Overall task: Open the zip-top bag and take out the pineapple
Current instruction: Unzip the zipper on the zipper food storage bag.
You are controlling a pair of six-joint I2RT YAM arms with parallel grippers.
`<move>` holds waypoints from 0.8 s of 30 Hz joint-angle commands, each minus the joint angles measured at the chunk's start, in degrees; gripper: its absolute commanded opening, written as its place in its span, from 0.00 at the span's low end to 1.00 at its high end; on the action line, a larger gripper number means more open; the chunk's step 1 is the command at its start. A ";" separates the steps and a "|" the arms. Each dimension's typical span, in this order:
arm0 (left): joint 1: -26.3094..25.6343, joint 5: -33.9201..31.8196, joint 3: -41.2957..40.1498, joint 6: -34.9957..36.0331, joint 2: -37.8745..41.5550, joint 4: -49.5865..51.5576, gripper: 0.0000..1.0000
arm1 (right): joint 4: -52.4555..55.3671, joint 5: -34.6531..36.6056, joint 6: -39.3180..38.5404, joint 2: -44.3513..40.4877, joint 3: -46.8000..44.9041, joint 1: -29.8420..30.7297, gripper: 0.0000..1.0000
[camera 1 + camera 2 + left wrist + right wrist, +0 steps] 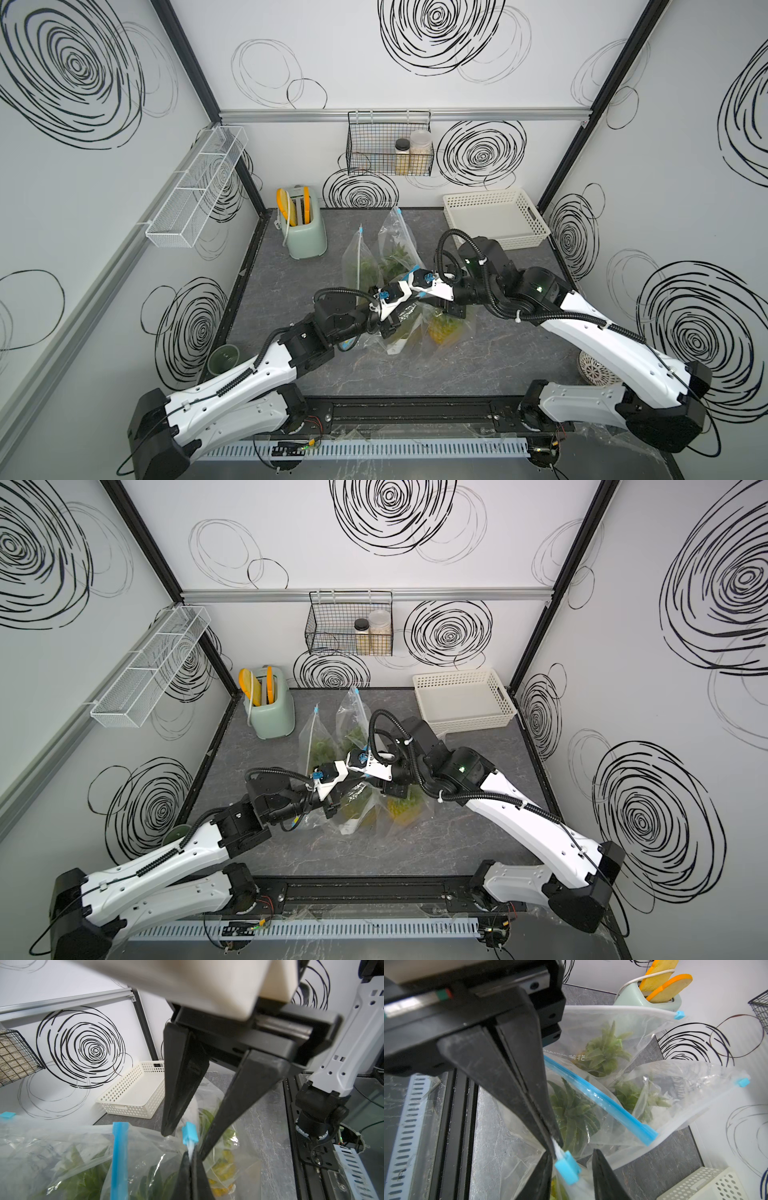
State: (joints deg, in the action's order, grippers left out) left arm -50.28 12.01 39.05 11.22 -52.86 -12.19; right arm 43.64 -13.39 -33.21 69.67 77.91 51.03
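The zip-top bag [415, 336] is clear plastic and lies mid-table with the yellow pineapple [442, 330] inside it, also seen through the plastic in the left wrist view [225, 1165]. My left gripper [191, 1154] is shut on the bag's white zip strip [557, 1150], right beside the light-blue slider [568, 1169]. My right gripper [571, 1153] is open, with one finger on each side of that slider [190, 1134]. One finger [542, 1176] is close against the slider and the other [604, 1176] stands apart from it.
Two more clear bags [359, 257] [399, 239] holding green pineapple crowns stand behind, and a bag with a blue zip strip [600, 1101] lies beside them. A mint toaster [305, 232] is back left and a white basket [494, 218] back right. A green cup [224, 357] sits near the left arm.
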 commanded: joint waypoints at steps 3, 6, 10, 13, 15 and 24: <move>-0.49 -3.22 -0.90 1.79 1.13 -4.43 0.00 | 1.45 -3.25 -0.45 0.20 1.96 0.22 0.28; -0.85 -4.74 -0.90 2.26 1.17 -4.25 0.00 | 1.54 -3.48 -0.23 0.18 2.31 0.22 0.26; -1.39 -6.28 -1.07 2.45 1.33 -4.77 0.00 | 1.87 -3.75 -0.10 0.13 2.36 0.30 0.22; -1.73 -7.09 -1.19 2.53 1.40 -5.30 0.00 | 1.90 -3.16 -0.01 0.29 2.28 0.30 0.17; -2.07 -7.72 -1.12 2.82 1.43 -5.27 0.00 | 1.81 -2.76 0.14 0.29 2.42 0.37 0.12; -3.31 -11.21 -0.04 3.58 2.34 -3.26 0.00 | 0.81 2.61 0.38 -1.33 1.68 0.38 0.06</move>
State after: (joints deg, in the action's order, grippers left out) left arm -53.25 3.31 38.37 13.37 -51.94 -13.67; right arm 43.68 -13.65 -32.56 69.60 78.67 51.16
